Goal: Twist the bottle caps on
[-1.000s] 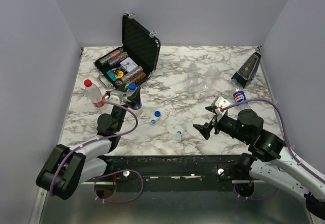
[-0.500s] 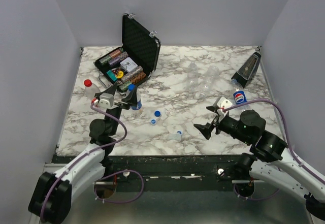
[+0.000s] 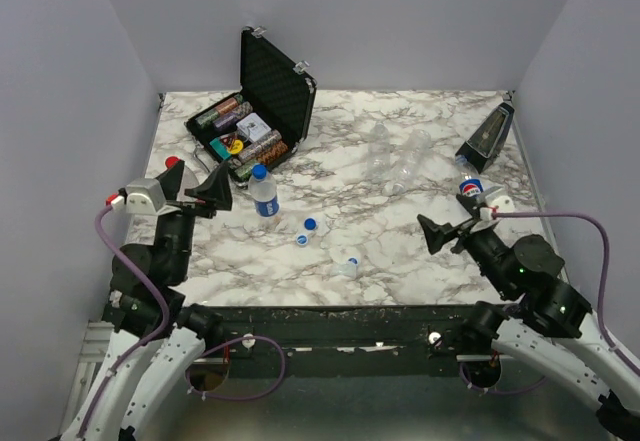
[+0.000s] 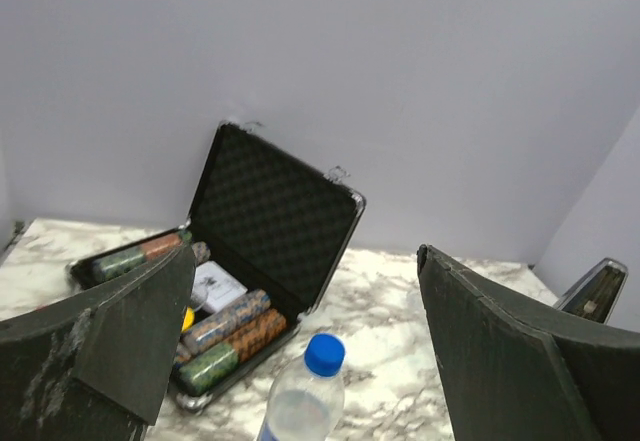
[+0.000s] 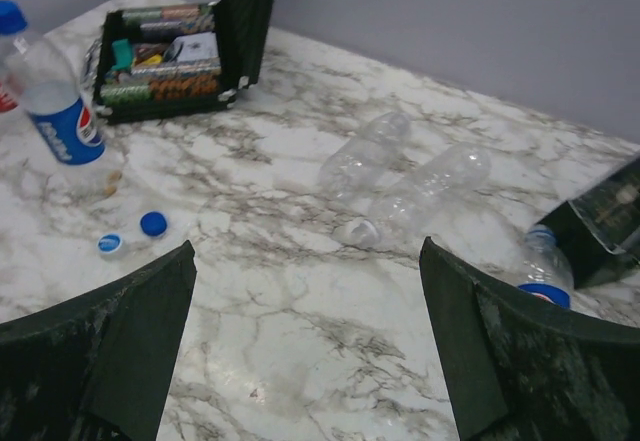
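A clear bottle [image 3: 264, 194] with a blue label and a blue cap [image 4: 323, 353] on it stands free on the marble table [image 3: 400, 251]. My left gripper [image 3: 208, 194] hangs open to its left, apart from it; the bottle shows low between the fingers [image 4: 130, 331] in the left wrist view. A red-capped bottle [image 3: 172, 163] peeks out behind that gripper. Two loose blue caps [image 3: 310, 224] [image 3: 301, 240] lie mid-table, and a small clear piece with a blue cap [image 3: 348, 264] nearer the front. Two capless clear bottles [image 5: 365, 156] [image 5: 430, 186] lie on their sides. My right gripper [image 3: 438, 232] is open and empty above the front right.
An open black case [image 3: 255, 111] of poker chips stands at the back left. A small blue-labelled bottle [image 3: 470, 189] lies and a black metronome [image 3: 487, 136] stands at the right edge. Grey walls close in the table on three sides.
My left gripper opened, let go of the blue-capped bottle and drew back to the left and up. My right arm swung back to the right, away from the middle.
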`<state>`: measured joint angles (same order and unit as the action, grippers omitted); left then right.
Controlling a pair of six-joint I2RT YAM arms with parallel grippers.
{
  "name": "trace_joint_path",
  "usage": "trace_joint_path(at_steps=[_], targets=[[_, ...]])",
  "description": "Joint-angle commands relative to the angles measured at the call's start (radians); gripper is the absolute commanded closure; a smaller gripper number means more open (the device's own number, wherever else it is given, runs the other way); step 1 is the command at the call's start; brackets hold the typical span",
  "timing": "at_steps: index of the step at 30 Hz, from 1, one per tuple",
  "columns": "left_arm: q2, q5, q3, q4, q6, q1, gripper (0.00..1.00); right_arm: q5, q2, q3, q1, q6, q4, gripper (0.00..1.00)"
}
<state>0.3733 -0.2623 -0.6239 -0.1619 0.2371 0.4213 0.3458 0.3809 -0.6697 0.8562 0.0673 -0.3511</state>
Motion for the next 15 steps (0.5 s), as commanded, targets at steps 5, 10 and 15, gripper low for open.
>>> trace_joint_path(at_steps=[5, 10, 15], targets=[[-0.144, -0.202, -0.187, 0.525, 0.019, 0.007, 0.01, 0.349, -0.224, 0.073, 0.001, 0.048, 0.087, 0.00], [-0.286, -0.265, -0.133, 0.512, 0.010, 0.007, 0.01, 0.421, -0.336, 0.127, 0.001, 0.111, 0.155, 0.00], [-0.307, -0.279, -0.063, 0.495, -0.001, 0.007, 0.01, 0.433, -0.430, 0.200, 0.001, 0.158, 0.253, 0.00]])
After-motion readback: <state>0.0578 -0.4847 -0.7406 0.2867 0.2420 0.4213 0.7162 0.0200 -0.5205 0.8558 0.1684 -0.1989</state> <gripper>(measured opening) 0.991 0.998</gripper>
